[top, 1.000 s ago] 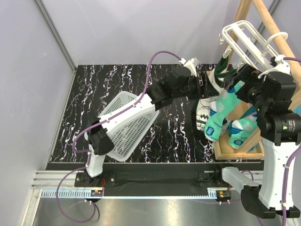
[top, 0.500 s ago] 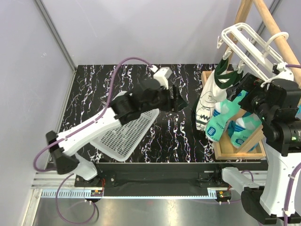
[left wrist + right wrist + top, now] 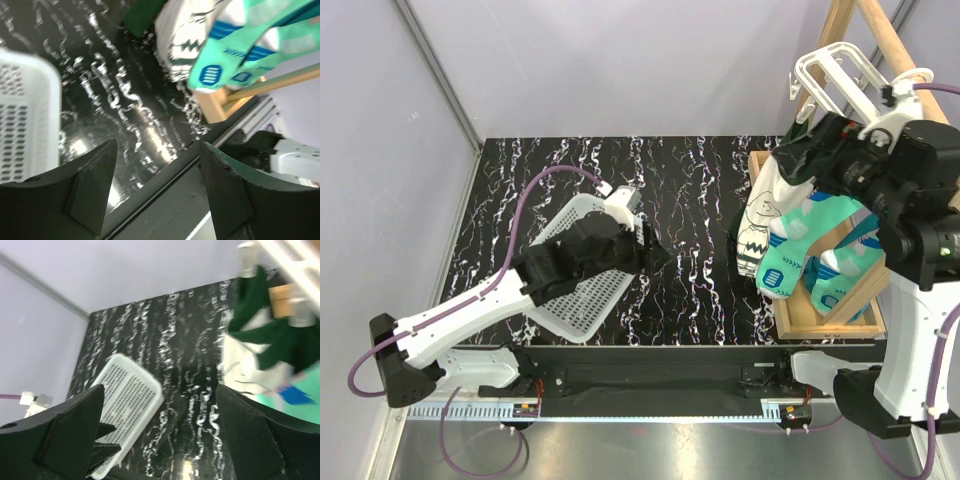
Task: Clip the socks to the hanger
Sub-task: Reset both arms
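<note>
Our left gripper [image 3: 157, 186] has drawn well back from the hanger [image 3: 840, 75], jaws wide and empty. Our right gripper [image 3: 161, 432], open wider, hovers just below it. The socks [image 3: 790, 255] dangle beneath it, light and limp, so we would pinch a cuff.

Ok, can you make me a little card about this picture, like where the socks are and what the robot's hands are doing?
Hanger: white frame, up high by the wooden rack
Socks: mint-green, hanging under the hanger
Dark green cloth: hanging from a clip
Basket: white mesh, lying on the table
Left end effector: open, empty, well above the table near the basket
Right end effector: open, empty, up by the hanger
</note>
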